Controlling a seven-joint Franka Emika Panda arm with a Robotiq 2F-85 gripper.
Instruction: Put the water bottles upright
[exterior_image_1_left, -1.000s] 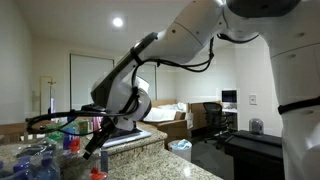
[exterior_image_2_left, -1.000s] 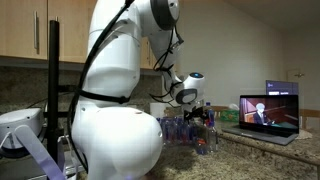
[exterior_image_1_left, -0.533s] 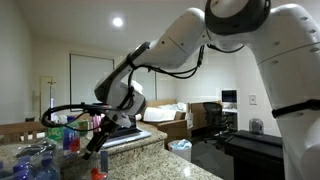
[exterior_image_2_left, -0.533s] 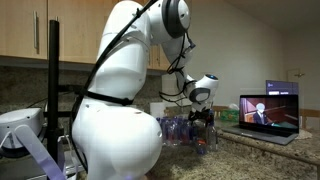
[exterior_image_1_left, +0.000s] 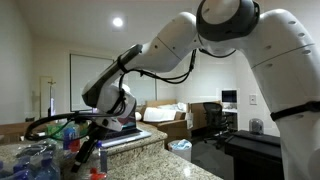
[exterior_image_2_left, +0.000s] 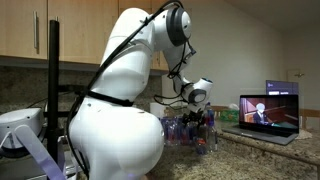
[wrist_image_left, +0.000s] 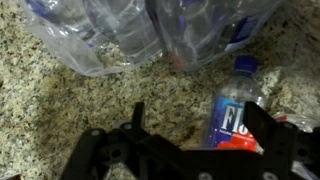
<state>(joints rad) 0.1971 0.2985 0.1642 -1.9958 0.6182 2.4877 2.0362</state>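
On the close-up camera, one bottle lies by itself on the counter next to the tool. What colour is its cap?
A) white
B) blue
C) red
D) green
B: in the wrist view the bottle lying on the speckled counter ends in a blue cap, matching the blue of its label.
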